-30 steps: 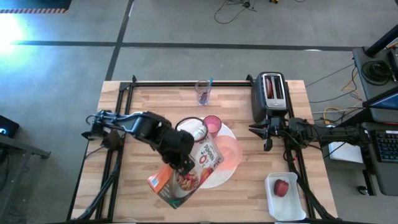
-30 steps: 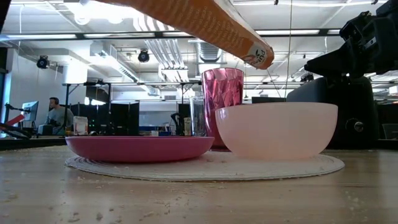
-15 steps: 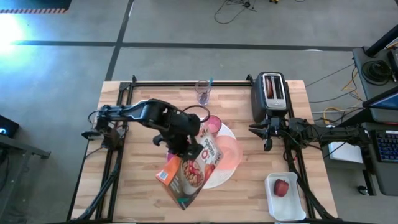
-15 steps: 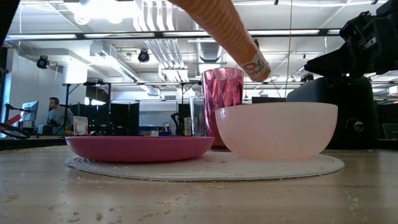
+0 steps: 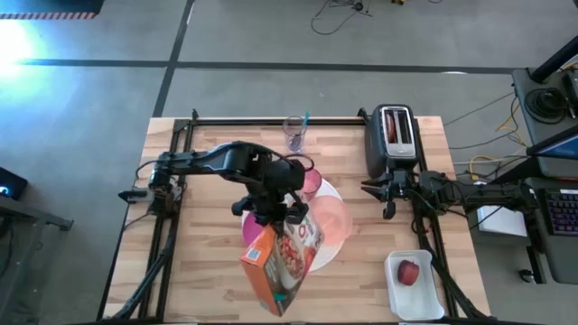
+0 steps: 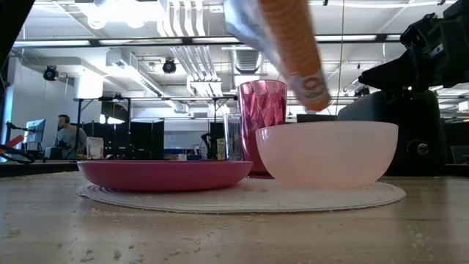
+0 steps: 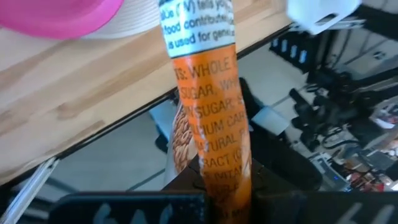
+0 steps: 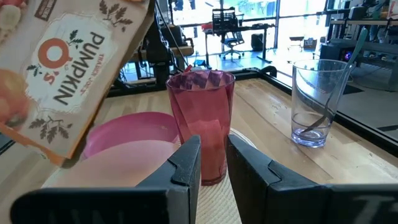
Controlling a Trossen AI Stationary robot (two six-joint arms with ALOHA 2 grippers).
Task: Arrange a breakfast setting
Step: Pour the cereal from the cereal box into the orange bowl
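Note:
My left gripper (image 5: 274, 217) is shut on an orange cereal box (image 5: 282, 262) and holds it tilted in the air. One corner of the box (image 6: 306, 73) hangs just above the peach bowl (image 6: 326, 154). The bowl, a magenta plate (image 6: 165, 174) and a pink tumbler (image 8: 202, 124) stand on the round white plate (image 6: 366, 194). A spoon (image 8: 342, 74) leans in a clear glass (image 5: 295, 134) at the far edge. My right gripper (image 8: 212, 165) waits at the table's right, open, with nothing between its fingers. My left gripper pinches the cereal box across its two broad faces, with the narrow orange side panel (image 7: 221, 171) between the two fingers. In the high view the fingers sit at the box's far end (image 5: 275, 227). The box is lifted clear and tilted, reaching toward the table's near edge.
A black toaster (image 5: 395, 135) stands at the far right. A white tray (image 5: 414, 293) with a small red fruit (image 5: 409, 271) lies at the near right. Crumbs dot the wood near the front edge (image 6: 220, 242). Behind the table is an office with a seated person (image 6: 67, 136).
My left gripper has moved toward the table's right and far side, toward the bowl, and has rolled. The box has swung with it: its near end now points at the near edge, and its low corner has tipped steeper and sunk toward the bowl's rim.

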